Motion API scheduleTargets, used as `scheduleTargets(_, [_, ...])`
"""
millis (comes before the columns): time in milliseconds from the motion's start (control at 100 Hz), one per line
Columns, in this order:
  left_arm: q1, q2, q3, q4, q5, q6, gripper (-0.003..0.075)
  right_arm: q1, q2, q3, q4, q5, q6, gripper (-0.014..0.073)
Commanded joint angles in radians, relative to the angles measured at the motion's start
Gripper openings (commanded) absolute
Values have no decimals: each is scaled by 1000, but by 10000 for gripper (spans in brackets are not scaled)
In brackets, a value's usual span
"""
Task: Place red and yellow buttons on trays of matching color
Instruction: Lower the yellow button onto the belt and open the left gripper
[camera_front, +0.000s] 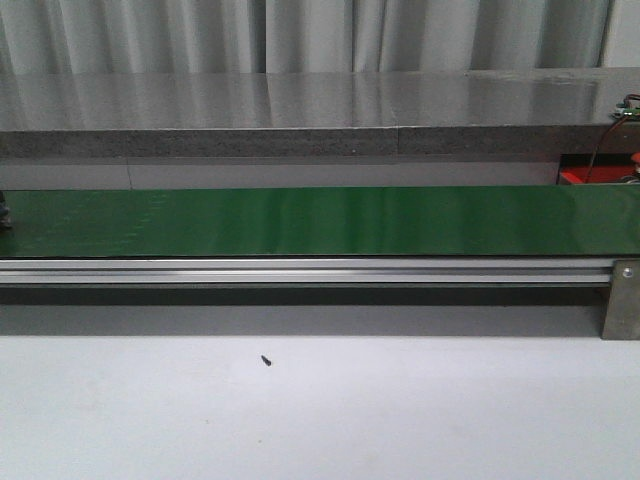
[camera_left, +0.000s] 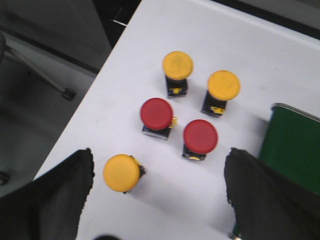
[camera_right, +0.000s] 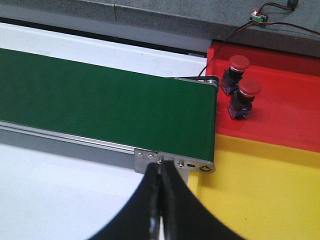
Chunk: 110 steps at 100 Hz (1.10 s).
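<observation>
In the left wrist view, three yellow buttons and two red buttons stand on the white table. My left gripper hangs open above them, nothing between its fingers; the nearest yellow button lies just inside one finger. In the right wrist view, two red buttons stand on the red tray. The yellow tray beside it holds nothing that I can see. My right gripper is shut and empty, above the conveyor's end bracket.
The green conveyor belt runs across the table, its aluminium rail in front. A small dark speck lies on the white table. A grey ledge runs behind. A wired circuit board sits behind the red tray.
</observation>
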Motion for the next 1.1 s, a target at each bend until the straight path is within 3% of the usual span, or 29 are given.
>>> scheduleTargets(0, [32, -5, -32, -18, -57, -45, 537, -2, 2, -26, 26, -69, -6, -68])
scheduleTargets(530, [38, 241, -32, -11, -128, -59, 536, -2, 2, -26, 26, -69, -6, -68])
scheduleTargets(980, [38, 322, -32, -10, -141, -59, 535, -2, 2, -26, 26, -69, -6, -68])
scheduleTargets(1090, [38, 324, -32, -10, -141, -59, 505, -2, 2, -26, 26, -69, -6, -68])
